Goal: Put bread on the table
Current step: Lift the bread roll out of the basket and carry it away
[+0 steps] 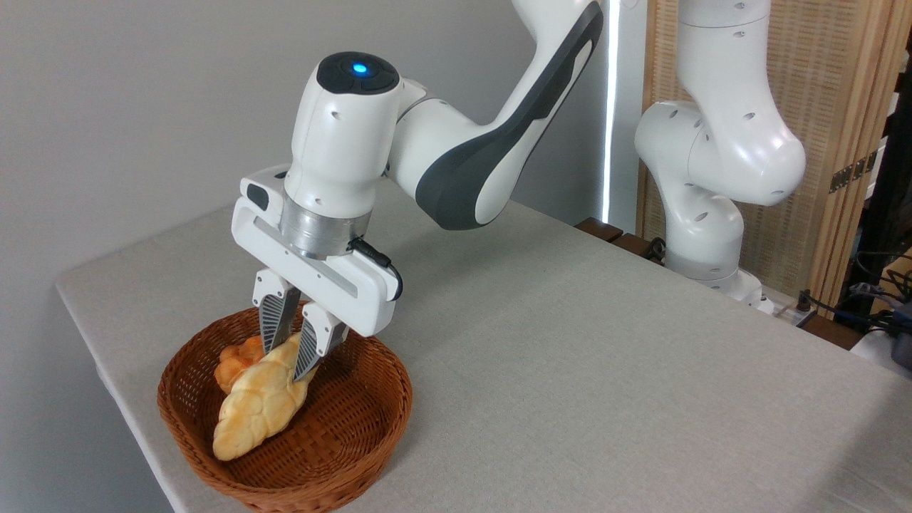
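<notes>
The bread [256, 413] is a long pale golden braided loaf, hanging tilted inside the brown wicker basket [356, 456]. Its upper end is pinched between the ribbed fingers [271, 324], and its lower pointed end sits low near the basket's front left wall. My gripper [288, 360] is shut on that upper end, directly above the basket. The table [570, 356] is a light grey cloth-like top that spreads to the right and behind the basket.
A small orange knotted bun [235, 360] lies in the basket behind the loaf. The basket stands near the table's front left edge. The arm's white base [705, 235] rises at the back right, with cables and a wooden screen beyond it.
</notes>
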Controlling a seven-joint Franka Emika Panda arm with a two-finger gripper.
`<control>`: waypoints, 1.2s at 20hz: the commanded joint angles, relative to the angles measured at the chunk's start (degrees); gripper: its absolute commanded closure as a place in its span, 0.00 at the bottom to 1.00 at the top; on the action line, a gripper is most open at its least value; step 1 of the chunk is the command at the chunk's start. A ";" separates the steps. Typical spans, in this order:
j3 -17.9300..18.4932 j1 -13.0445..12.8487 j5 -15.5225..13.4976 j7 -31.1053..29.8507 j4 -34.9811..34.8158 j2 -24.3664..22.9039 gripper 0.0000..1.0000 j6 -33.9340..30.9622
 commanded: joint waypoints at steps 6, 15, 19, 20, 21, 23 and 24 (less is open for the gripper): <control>0.71 -0.02 -1.50 0.85 -0.42 -7.21 0.68 -7.42; 2.03 -0.11 -0.80 2.95 -0.94 -17.32 0.68 -26.75; 2.03 -0.29 1.04 5.94 -5.32 -21.01 0.68 -28.53; 2.03 -0.46 2.27 6.91 -6.47 -21.37 0.68 -28.53; 2.03 -0.98 3.32 7.26 -7.44 -21.72 0.68 -28.53; 2.03 -2.39 6.22 7.35 -8.94 -21.98 0.68 -28.53; 2.03 -3.01 7.02 7.44 -9.64 -22.07 0.68 -28.53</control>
